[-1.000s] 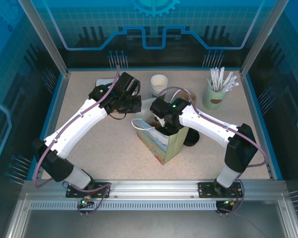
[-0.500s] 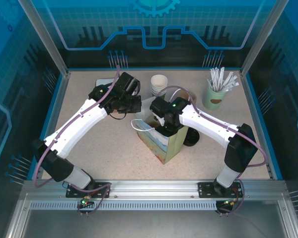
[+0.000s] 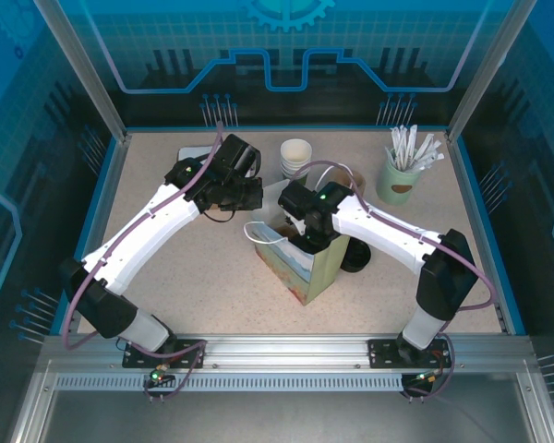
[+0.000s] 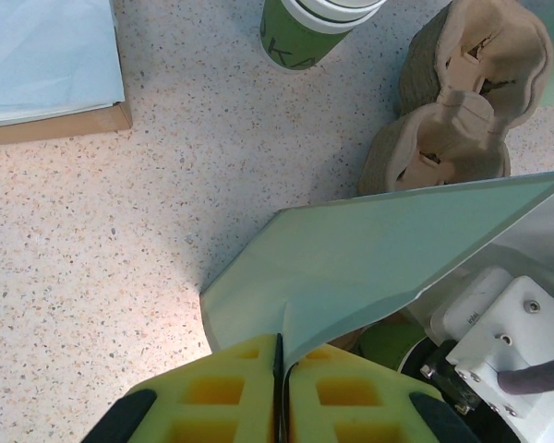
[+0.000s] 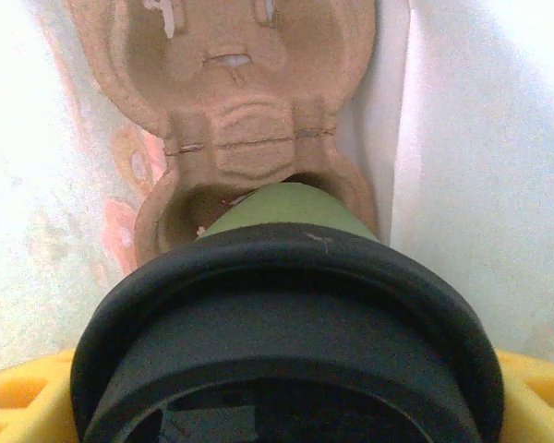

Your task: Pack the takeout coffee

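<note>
Table (image 3: 166, 277): a speckled, stone-look top, flat and matt.
Change: almost nothing had moved in the last second. The right arm's (image 3: 388, 235) elbow had crept a touch inward, and the left arm (image 3: 157, 226) had held its pose.
Bag (image 3: 300, 268): it stood upright at mid-table, a boxy paper bag with a printed side panel. The left wrist view showed its mouth edge as a smooth, pale green sheet, creased where it was pinched.
Cup tray (image 5: 231, 101): brown moulded pulp, rough and fibrous, with rounded wells. It lay at the bottom of the bag between white inner walls.
Spare trays (image 4: 462, 111): the same pulp, lying on the table just beyond the bag.
Blue sheet (image 4: 42, 51): it lay flat on a cardboard slab at the far left.
Takeout coffee (image 5: 286, 351): it was down inside the bag. Its green lower band met the near well of the cup tray, but how deep it sat was hidden by the cup. The round black lid was glossy plastic with a raised rim.
Right gripper (image 3: 307, 231): reached into the bag mouth, its yellow fingers (image 5: 14, 406) set wide apart and clamped on either side of the takeout coffee.
Left gripper (image 4: 278, 369): its yellow foam pads were pressed together, pinching the bag's edge and holding the mouth open.
Cup stack (image 3: 295, 157): white paper cups with a green band, behind the bag.
Straw cup (image 3: 399, 180): pale green, full of white wrapped straws, far right.
</note>
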